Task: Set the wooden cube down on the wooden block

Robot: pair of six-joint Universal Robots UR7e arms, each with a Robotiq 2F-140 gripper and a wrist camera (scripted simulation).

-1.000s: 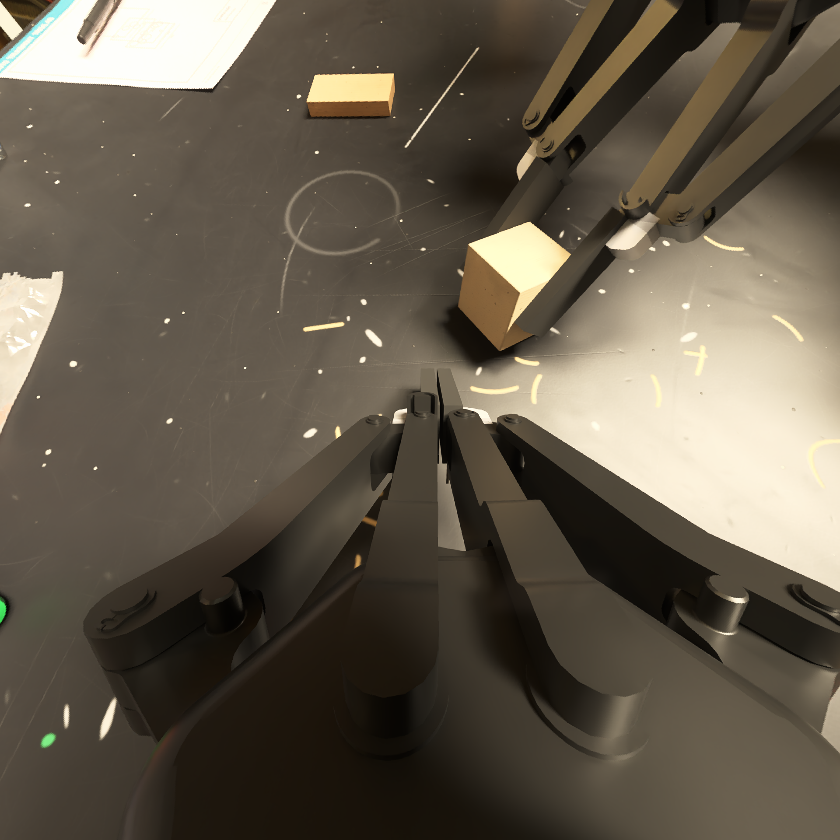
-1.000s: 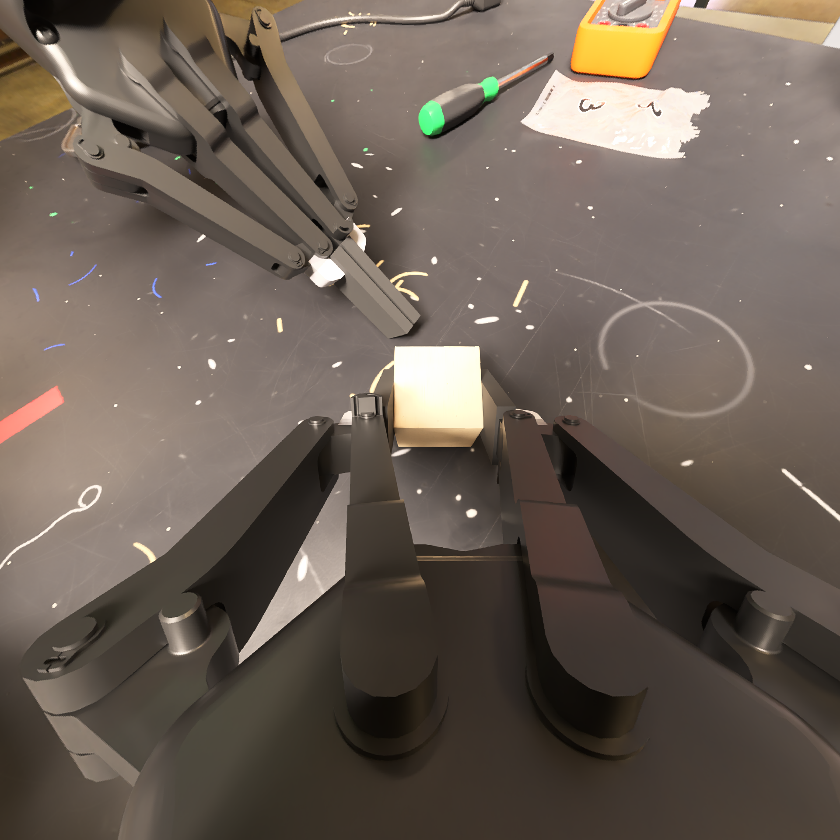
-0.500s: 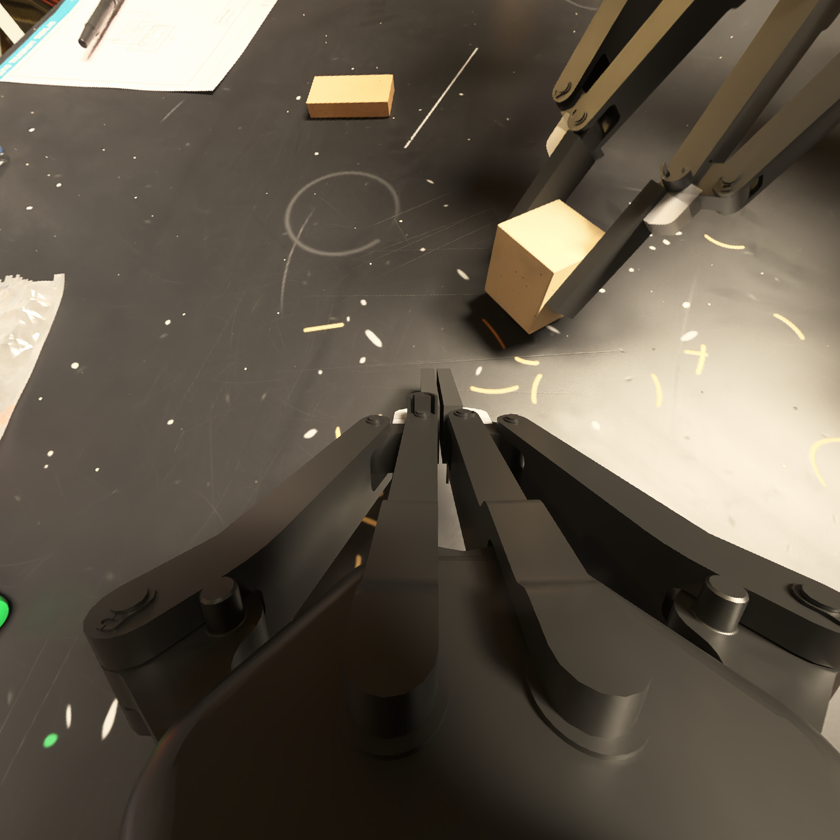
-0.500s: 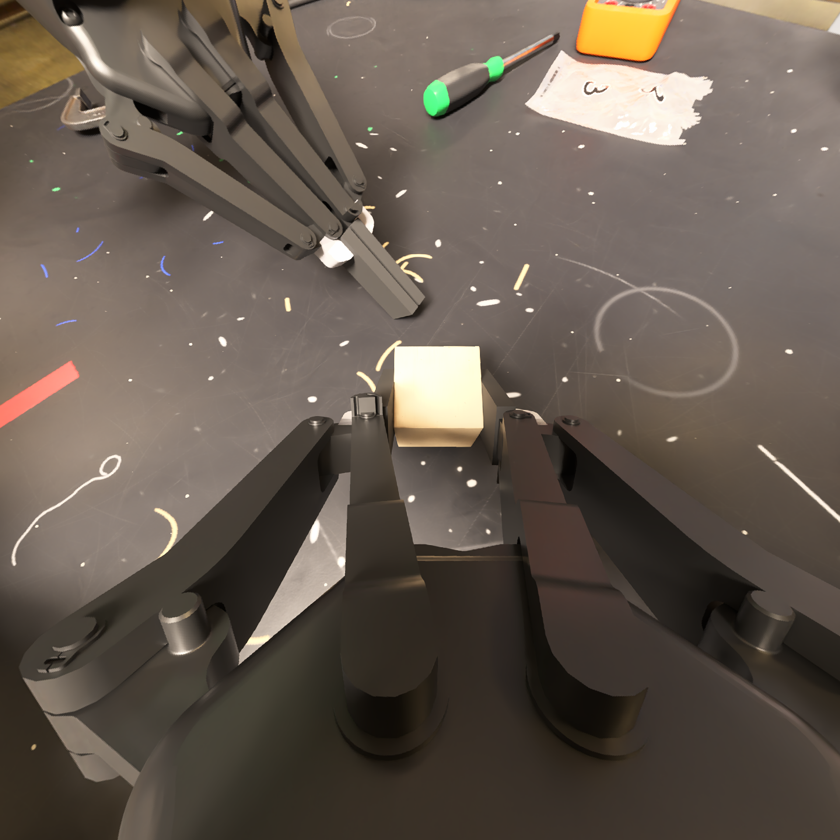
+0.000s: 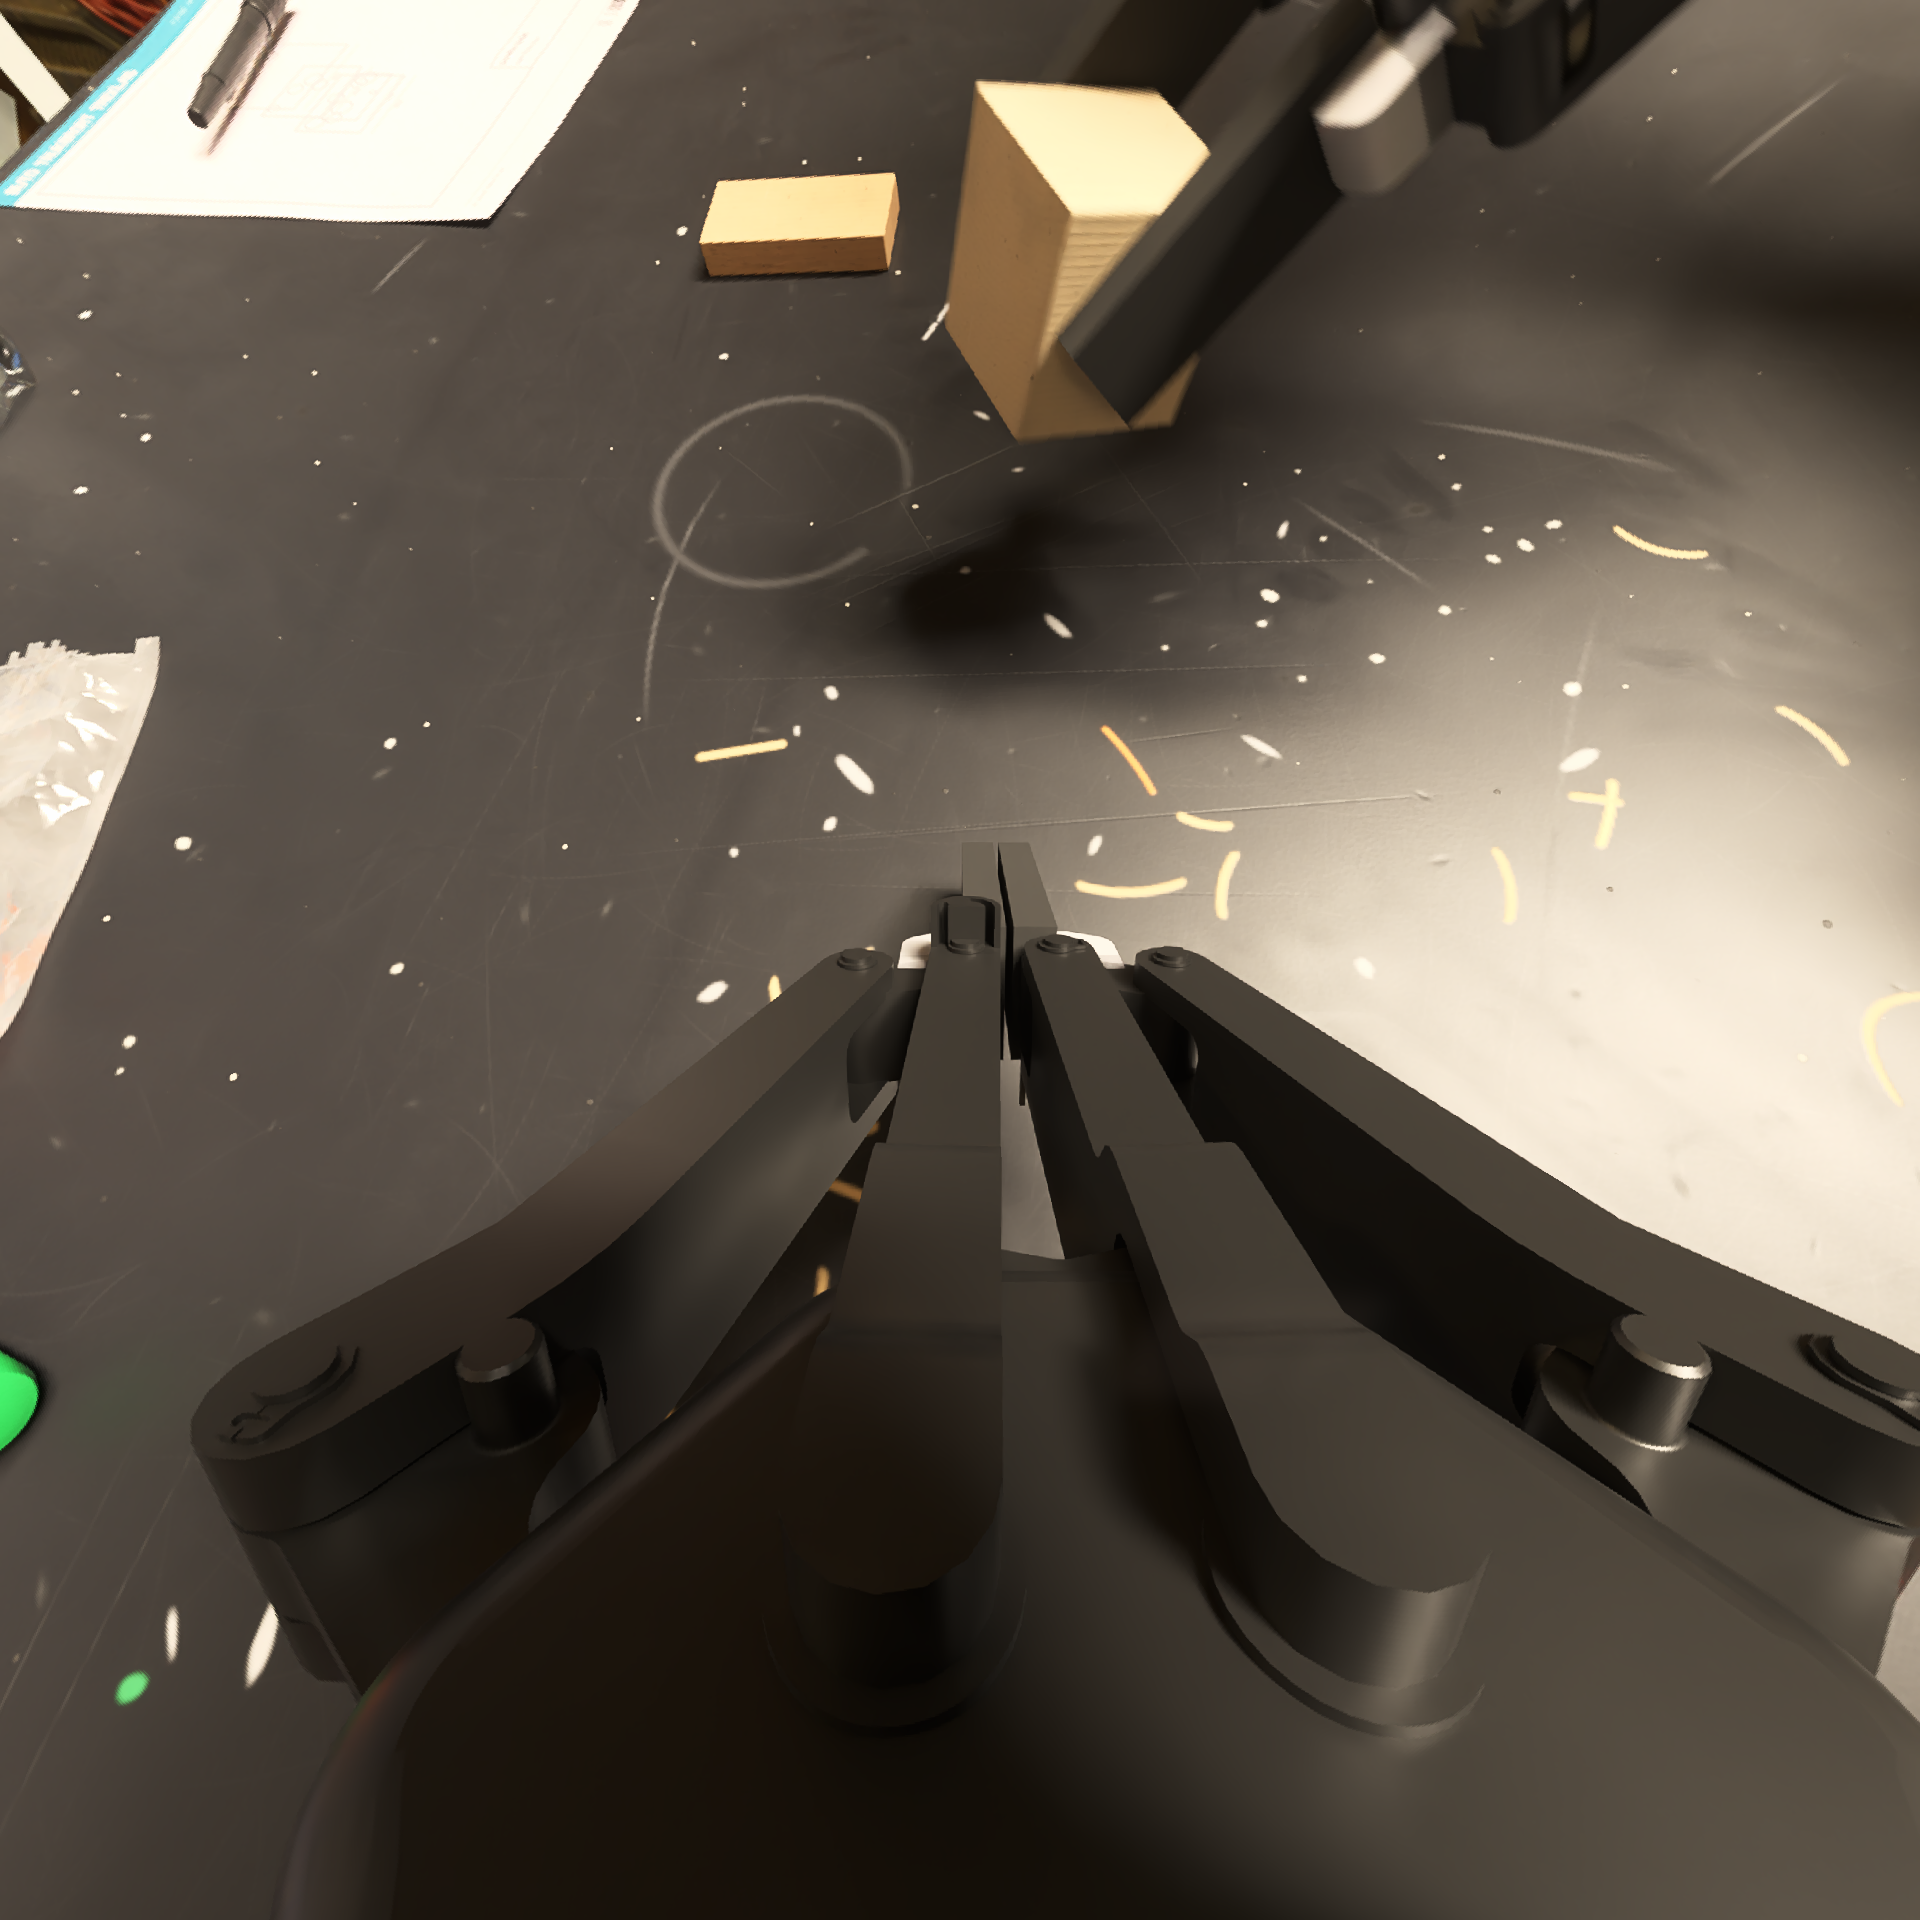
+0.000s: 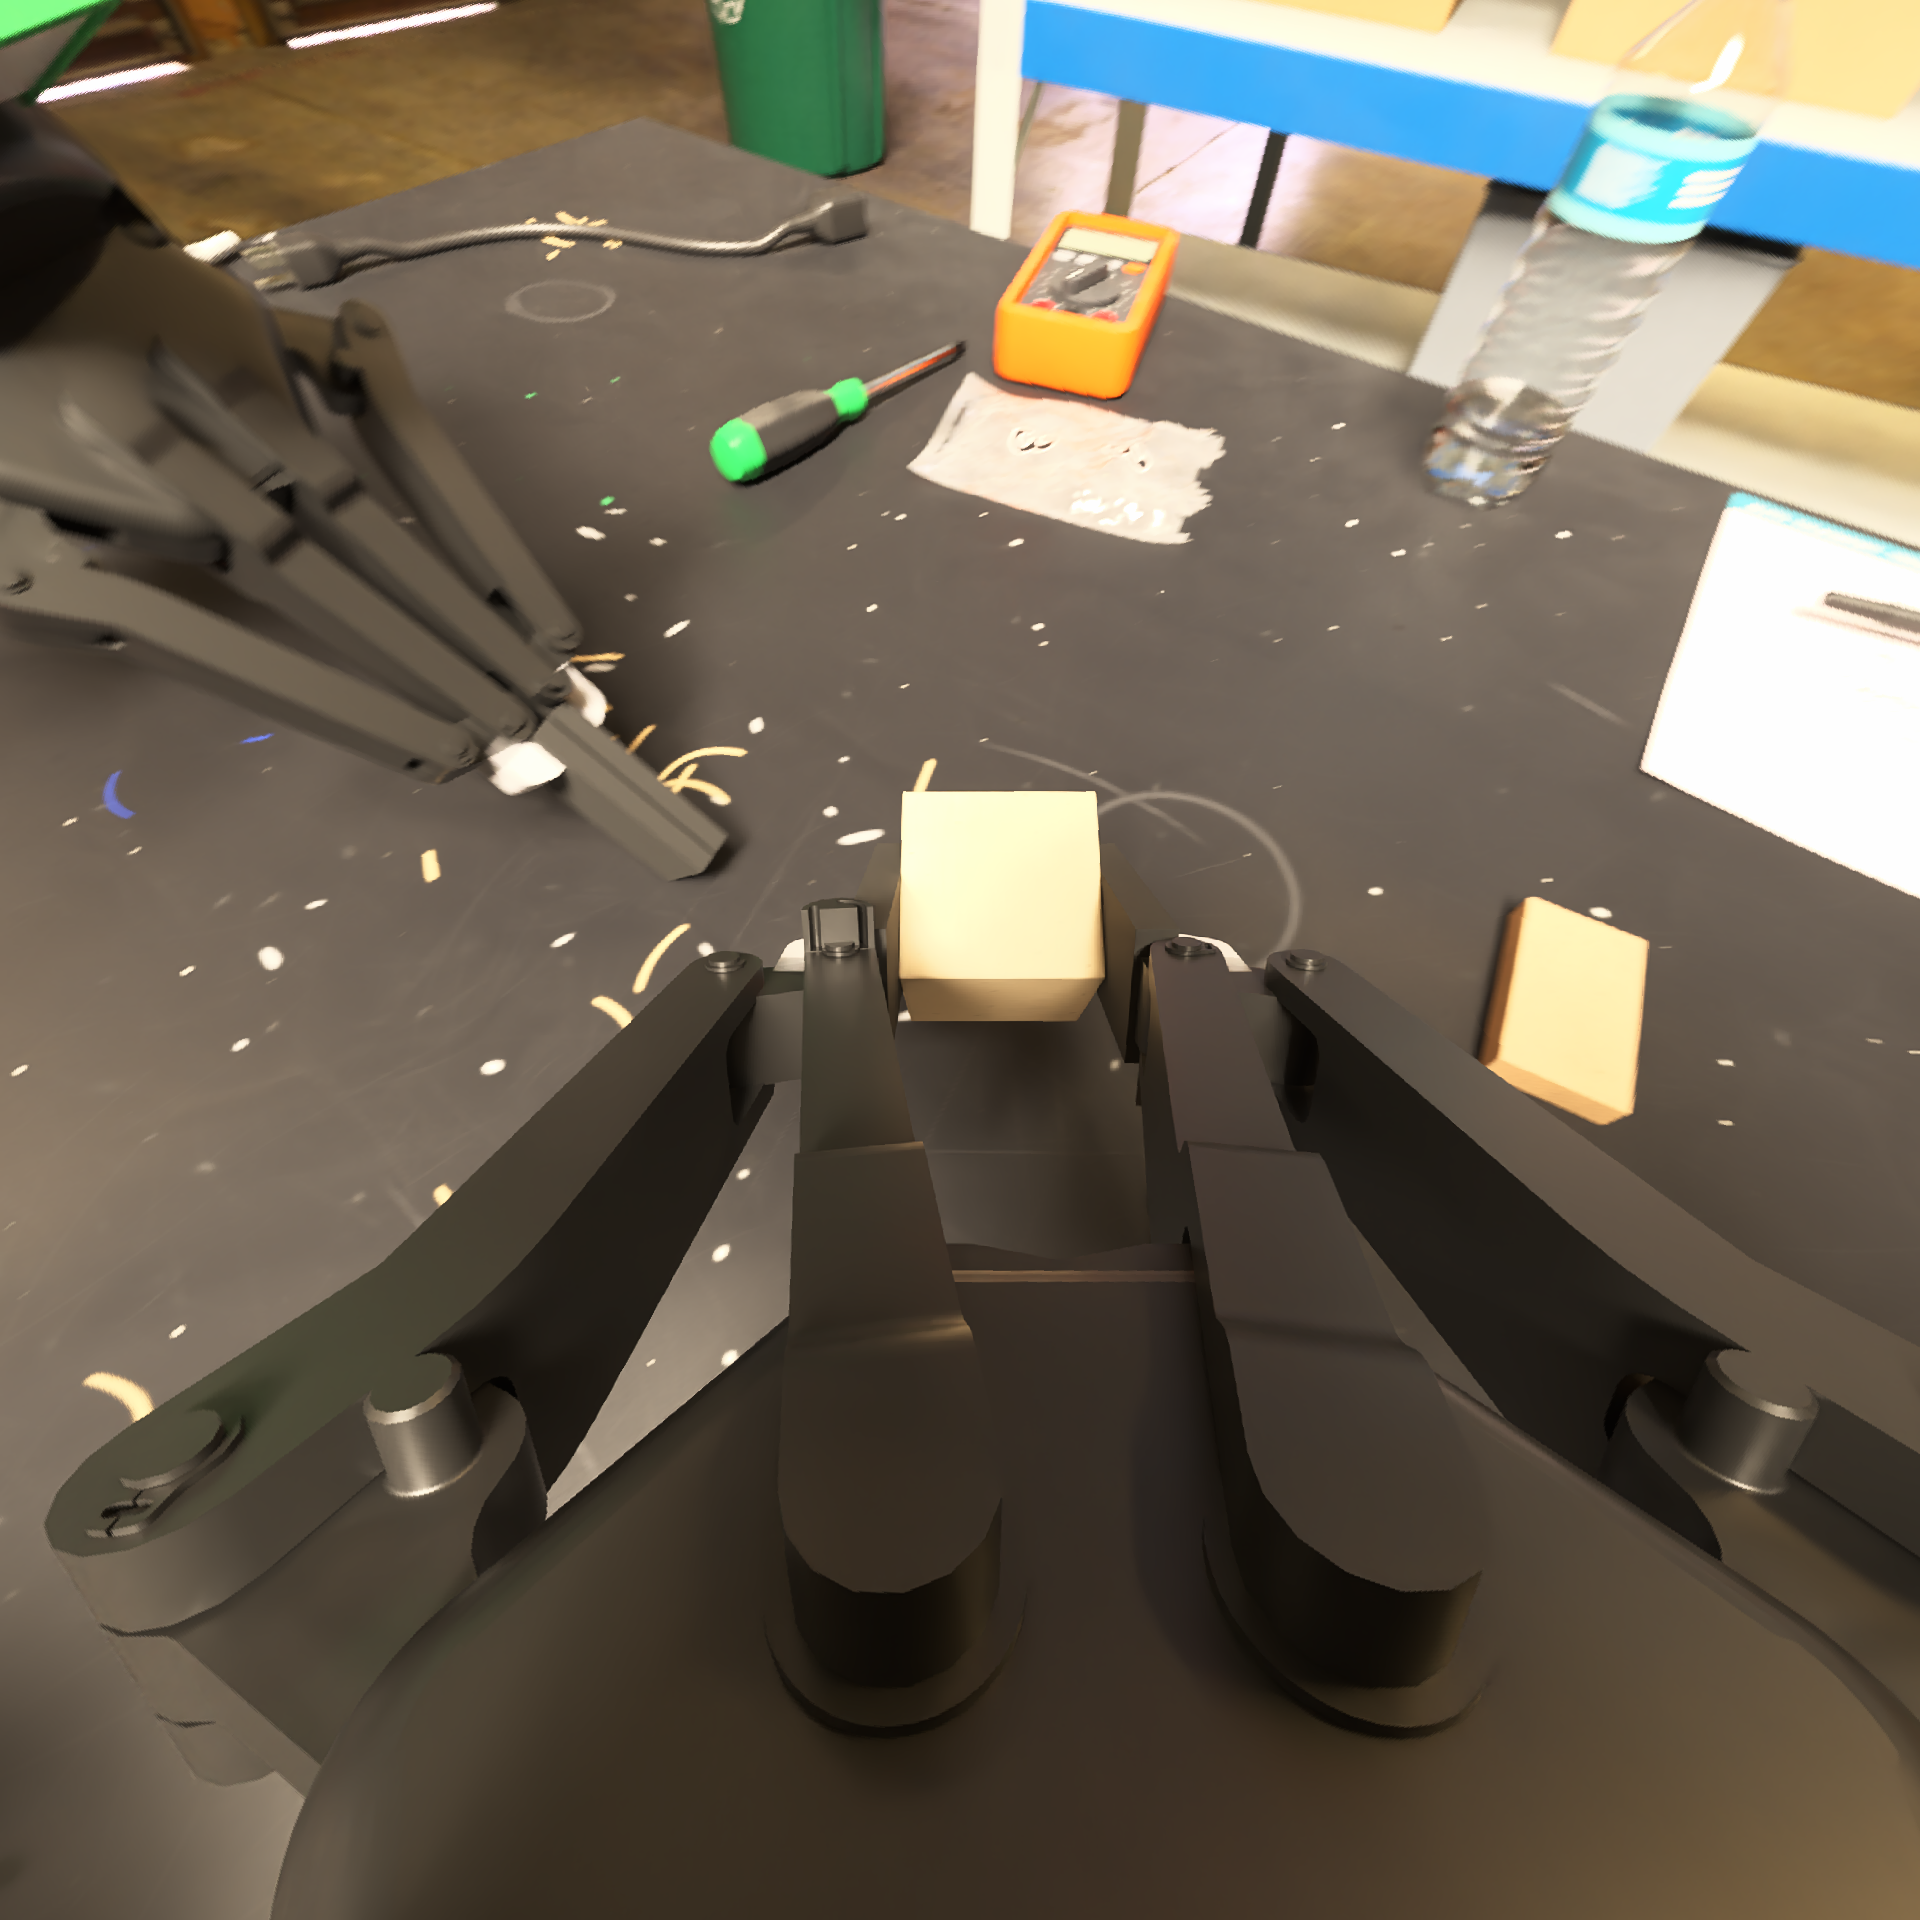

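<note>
Aloft, wooden cube (image 6: 995,896) in right gripper (image 6: 997,940), beside wooden block (image 6: 1567,1006).

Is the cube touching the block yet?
Apart. In the left wrist view the cube, held by the right gripper, hangs above the table with dark tabletop showing between it and the block.

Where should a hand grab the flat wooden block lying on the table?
Probably from straight above, pinching the two long sides of the flat tan wooden block. It lies flat on the dark table with open space around it, and its narrow width suits the fingers.
</note>
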